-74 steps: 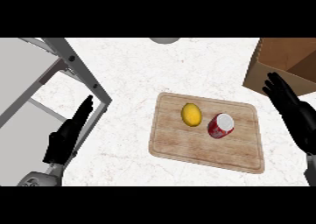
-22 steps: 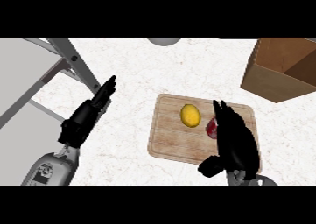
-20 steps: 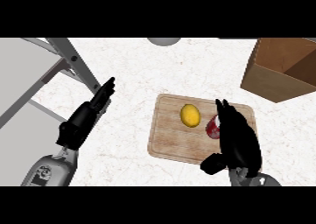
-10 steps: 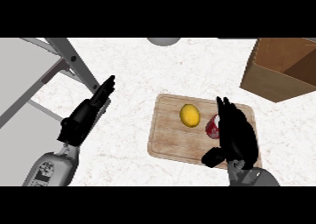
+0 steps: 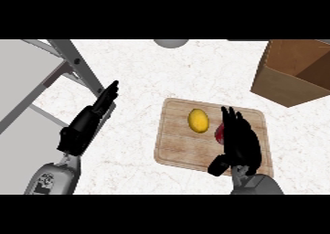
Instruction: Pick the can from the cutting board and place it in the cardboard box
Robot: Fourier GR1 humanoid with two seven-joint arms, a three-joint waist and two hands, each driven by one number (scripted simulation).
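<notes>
**Right hand now over the can**

Moved in from the right edge of the frame a few seconds back: black right hand [image 5: 240, 141], now lying over the small red can [image 5: 219, 134] on the pale wooden cutting board [image 5: 177, 146] at lower centre. Only a sliver of red showing past the fingers. Fingers long and mostly straight, not yet curled round the can. Not lifted yet. Yellow lemon [image 5: 198, 120] just beside it. Brown cardboard box [image 5: 289, 82] at upper right, well apart. Black left hand [image 5: 89, 121] flat and open at left, resting over the white speckled surface [image 5: 140, 82]. Probably next: closing round the can.
</notes>
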